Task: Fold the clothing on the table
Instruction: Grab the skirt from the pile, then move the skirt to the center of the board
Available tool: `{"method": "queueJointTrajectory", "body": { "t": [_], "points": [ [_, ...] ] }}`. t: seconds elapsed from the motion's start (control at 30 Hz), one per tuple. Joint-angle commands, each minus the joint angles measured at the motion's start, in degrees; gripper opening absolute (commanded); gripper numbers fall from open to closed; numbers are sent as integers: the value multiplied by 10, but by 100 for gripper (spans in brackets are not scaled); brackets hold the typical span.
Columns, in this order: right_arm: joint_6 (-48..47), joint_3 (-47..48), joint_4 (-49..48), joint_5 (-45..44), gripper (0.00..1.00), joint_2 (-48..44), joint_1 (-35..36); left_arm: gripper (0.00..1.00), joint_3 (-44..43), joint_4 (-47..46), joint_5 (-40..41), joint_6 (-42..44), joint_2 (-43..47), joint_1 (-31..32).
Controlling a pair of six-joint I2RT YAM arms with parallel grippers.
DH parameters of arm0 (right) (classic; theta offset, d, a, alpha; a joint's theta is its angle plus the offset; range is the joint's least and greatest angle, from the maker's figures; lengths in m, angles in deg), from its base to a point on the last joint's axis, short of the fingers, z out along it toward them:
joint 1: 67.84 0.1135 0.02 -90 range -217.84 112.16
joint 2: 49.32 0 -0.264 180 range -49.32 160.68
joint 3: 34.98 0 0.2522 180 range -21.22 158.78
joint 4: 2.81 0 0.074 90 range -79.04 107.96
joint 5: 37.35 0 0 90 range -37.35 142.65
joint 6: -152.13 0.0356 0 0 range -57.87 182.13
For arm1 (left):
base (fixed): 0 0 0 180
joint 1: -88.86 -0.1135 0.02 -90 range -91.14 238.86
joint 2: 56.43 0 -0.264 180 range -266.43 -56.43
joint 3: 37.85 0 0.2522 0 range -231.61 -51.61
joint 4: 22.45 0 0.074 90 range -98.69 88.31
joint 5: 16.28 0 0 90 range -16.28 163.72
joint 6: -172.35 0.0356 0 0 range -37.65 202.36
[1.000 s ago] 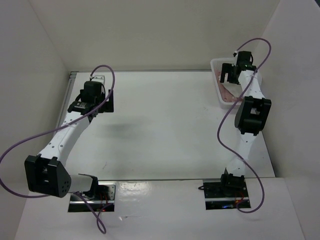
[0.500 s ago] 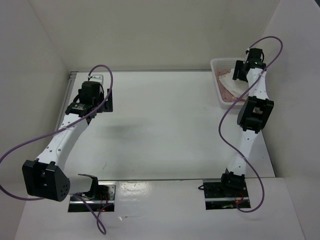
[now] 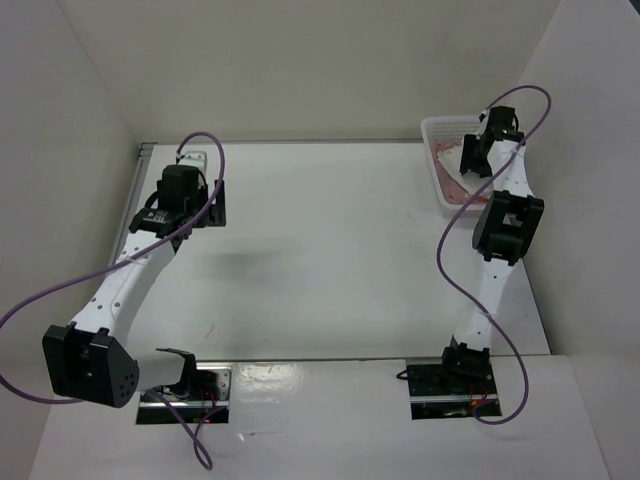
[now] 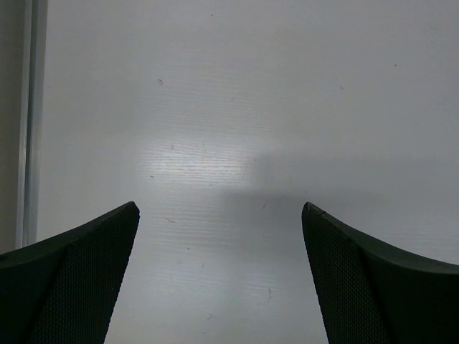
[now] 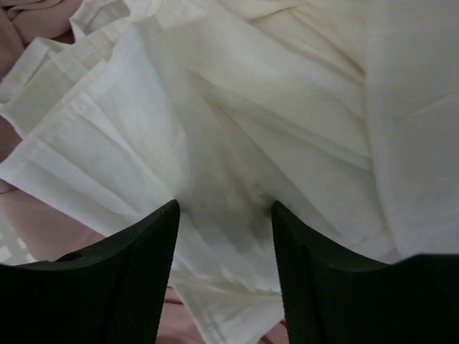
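From above, the large flat white desk (image 3: 320, 260) is seen with the left gripper (image 3: 187, 212) held over its far left part, much as a second ago. The right gripper (image 3: 468, 153) has been shifted deeper into the small white lattice plastic basket (image 3: 432, 127) at the far right corner. The clothing (image 3: 450, 158), a thin white pleated fabric garment, lies in that basket.

At the left wrist, the left gripper (image 4: 219, 208) is spread wide over bare desk (image 4: 237, 107) beside a thin metal rail (image 4: 29, 107).

At the right wrist, the right gripper (image 5: 224, 208) is part-closed around a fold of the clothing (image 5: 237, 107), above a pink garment (image 5: 50, 229). A firm hold cannot be told.
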Motion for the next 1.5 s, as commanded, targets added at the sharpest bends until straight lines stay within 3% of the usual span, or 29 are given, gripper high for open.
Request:
{"method": "queueJointTrajectory", "body": {
  "t": [0.0,0.03,0.07,0.17,0.27,0.53,0.77,1.03,1.27,1.3,1.47],
  "points": [
    [-9,-11,6,8,58,-11,22,100,4,-15,-11,5,19,-4],
    [-14,-16,6,8,50,-11,27,100,4,-15,-11,5,19,-4],
    [-14,-16,6,2,32,-11,27,100,4,-15,-11,5,19,-4],
    [-14,-16,6,-10,0,-5,34,100,4,-15,-11,5,19,-4],
    [-14,-21,6,-10,0,-21,46,100,9,-15,-11,5,19,-4],
    [-20,0,28,-5,0,-184,82,100,9,-20,-11,5,35,-4],
    [-9,226,156,54,0,-243,93,100,26,-30,-11,11,64,-4],
    [-21,115,90,-6,0,-424,241,100,36,-37,-11,16,86,-4],
    [7,137,97,183,0,-472,250,100,36,-42,-11,16,91,-4],
    [7,137,97,245,0,-472,250,100,36,-42,-11,16,91,-4],
    [7,93,95,369,1,-491,250,100,36,-42,-11,16,86,-4]
  ]
}}
